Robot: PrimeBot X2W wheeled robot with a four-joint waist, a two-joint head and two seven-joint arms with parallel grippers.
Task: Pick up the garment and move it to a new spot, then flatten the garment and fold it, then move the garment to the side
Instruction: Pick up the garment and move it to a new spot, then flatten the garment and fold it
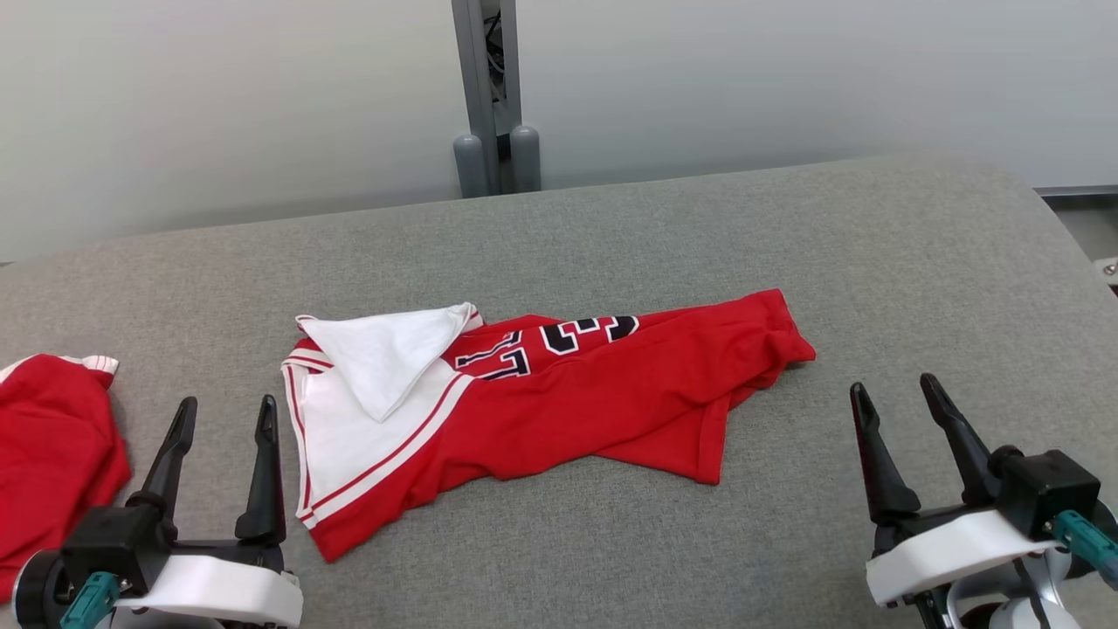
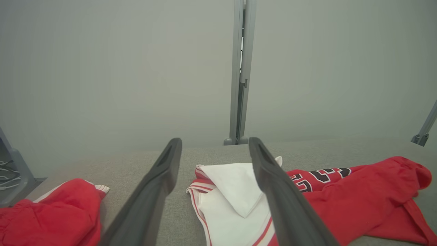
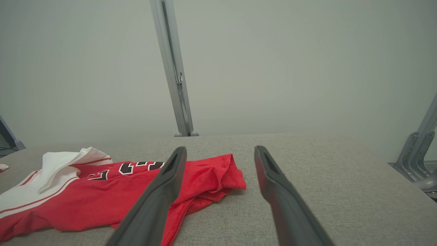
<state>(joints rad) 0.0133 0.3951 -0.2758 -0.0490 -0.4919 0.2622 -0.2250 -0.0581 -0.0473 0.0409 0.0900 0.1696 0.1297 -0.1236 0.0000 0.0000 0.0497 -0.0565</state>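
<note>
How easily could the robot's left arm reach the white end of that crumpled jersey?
Probably yes: the left gripper stands open beside the white end of the jersey, with only bare table between.

The black print [image 1: 563, 336] on the red garment [image 1: 568, 411] is folded up, so it can't be read. A white flap [image 1: 384, 354] hides the cloth under it. Left of the garment, a second red cloth [image 1: 52, 454] is cut off by the head view's edge.

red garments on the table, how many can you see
2. A red and white jersey lies crumpled mid-table; a second red garment sits at the left edge of the grey table, cut off by the frame. More may lie out of view.
</note>
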